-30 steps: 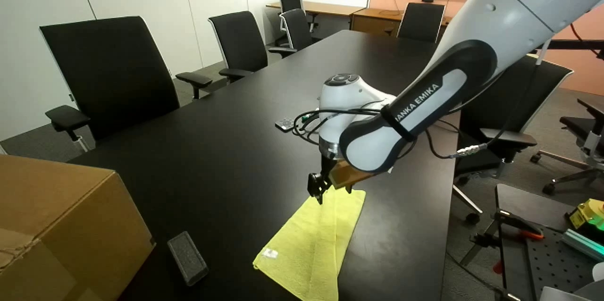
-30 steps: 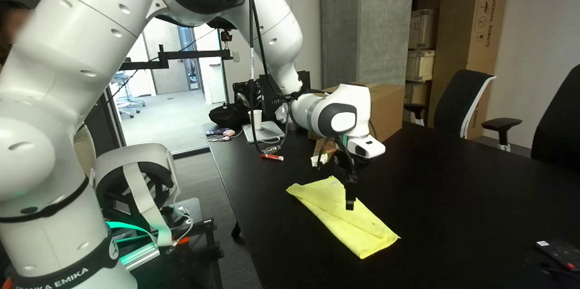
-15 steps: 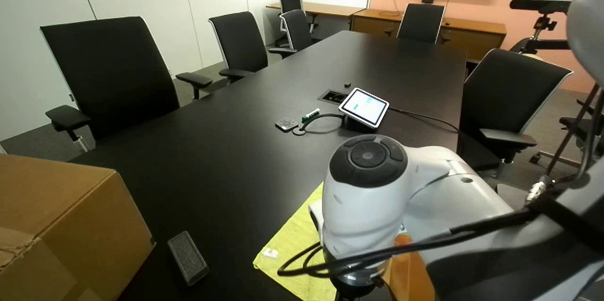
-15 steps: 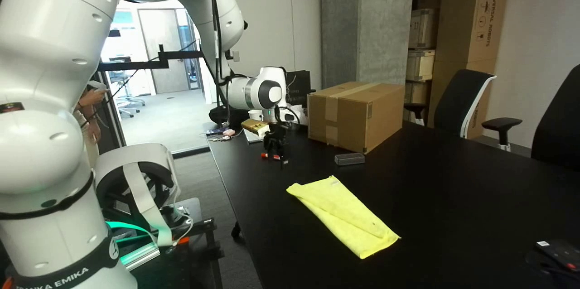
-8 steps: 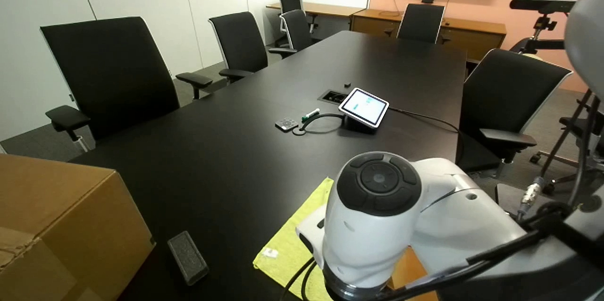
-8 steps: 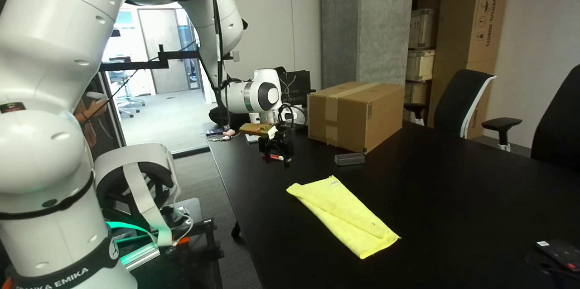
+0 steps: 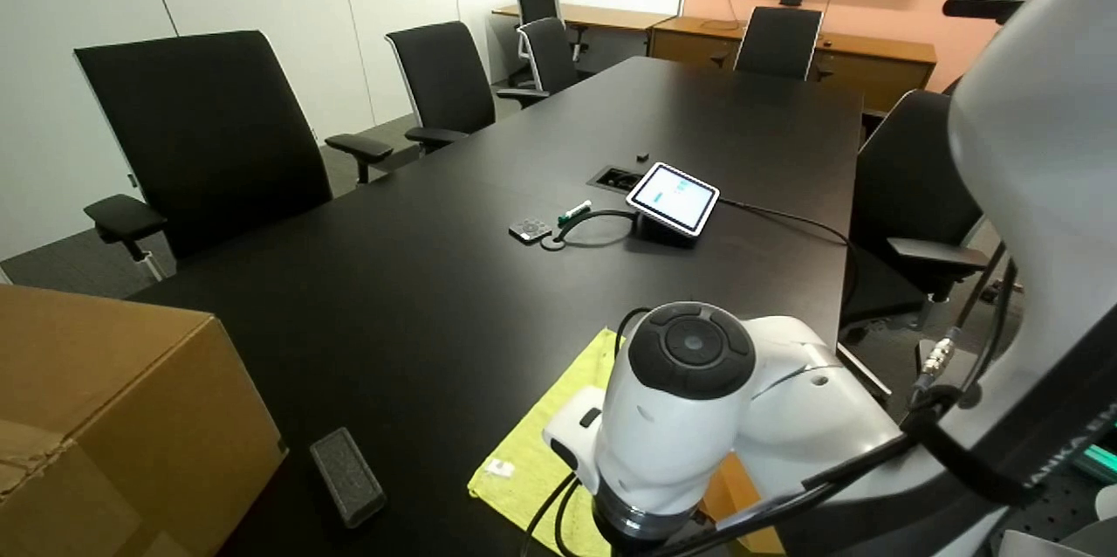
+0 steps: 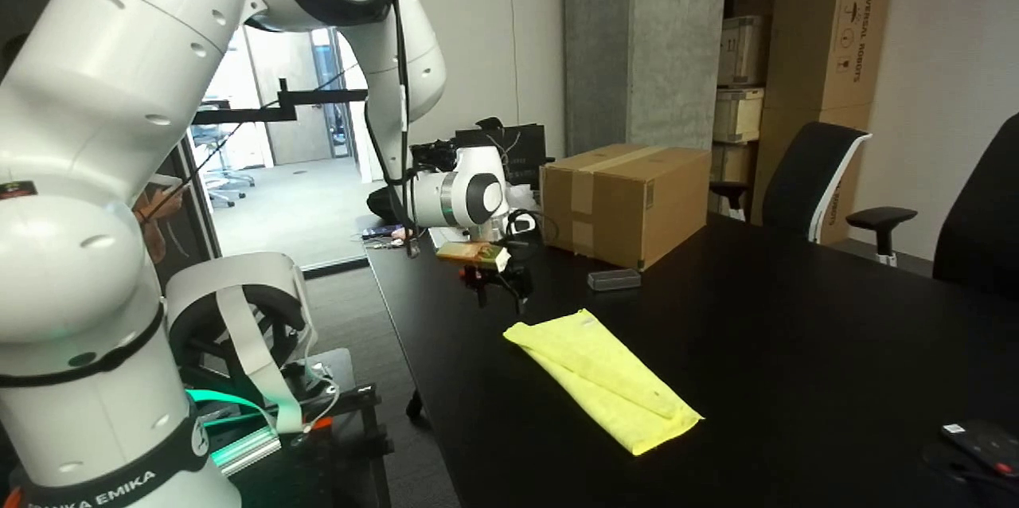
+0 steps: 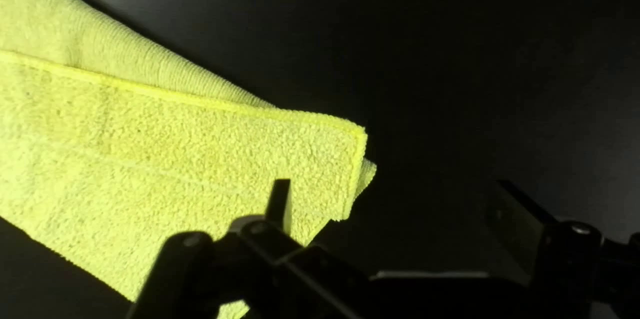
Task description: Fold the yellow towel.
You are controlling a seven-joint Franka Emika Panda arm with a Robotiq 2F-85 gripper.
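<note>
My gripper (image 9: 392,182) stands wide apart and holds nothing, by the end of the yellow towel (image 8: 601,381) nearer the cardboard box (image 8: 625,205). In the wrist view 1 jaw shows over the cloth and its mate beyond that end, over the conference table (image 8: 796,357); how high they hang I can't tell. So from my gripper the bulk of the towel stretches away from the box, and I'd say the next pinch turns on that nearer end. The towel lies near the box, not touching it, its long axis running away from it, the nearer end seeming to point past the box
</note>
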